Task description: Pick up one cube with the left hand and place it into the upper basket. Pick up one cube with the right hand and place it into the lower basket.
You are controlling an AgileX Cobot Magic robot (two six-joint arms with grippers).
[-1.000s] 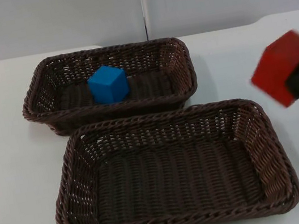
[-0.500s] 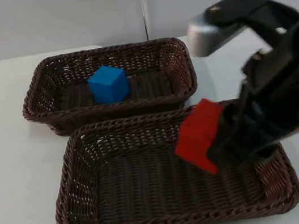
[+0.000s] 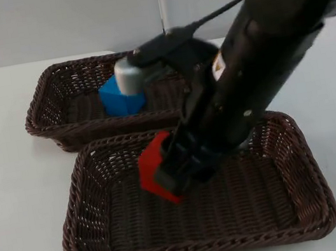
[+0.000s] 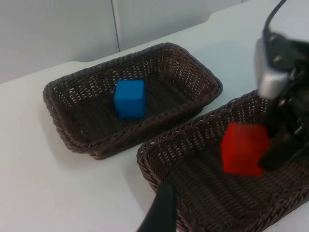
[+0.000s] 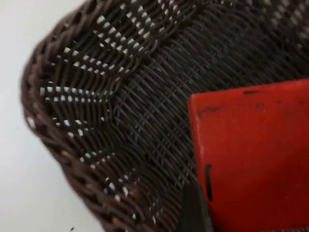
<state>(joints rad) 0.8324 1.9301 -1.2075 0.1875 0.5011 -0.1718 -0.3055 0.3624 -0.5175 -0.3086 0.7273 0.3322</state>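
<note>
I see my right claw (image 3: 164, 176) clamped on the red cube (image 3: 151, 165), holding it over the lower basket (image 3: 87, 242) toward its left half; its wrist view shows the cube's face close above the woven floor near a corner wall. Beyond it, the blue cube (image 3: 111, 96) lies in the upper basket (image 3: 41, 101) on the white surface (image 3: 11, 190), partly hidden by my arm from above but fully clear in the left wrist view. Of the left claw (image 4: 161, 212) I see one fingertip only, waiting back over the surface, and cannot tell its opening.
</note>
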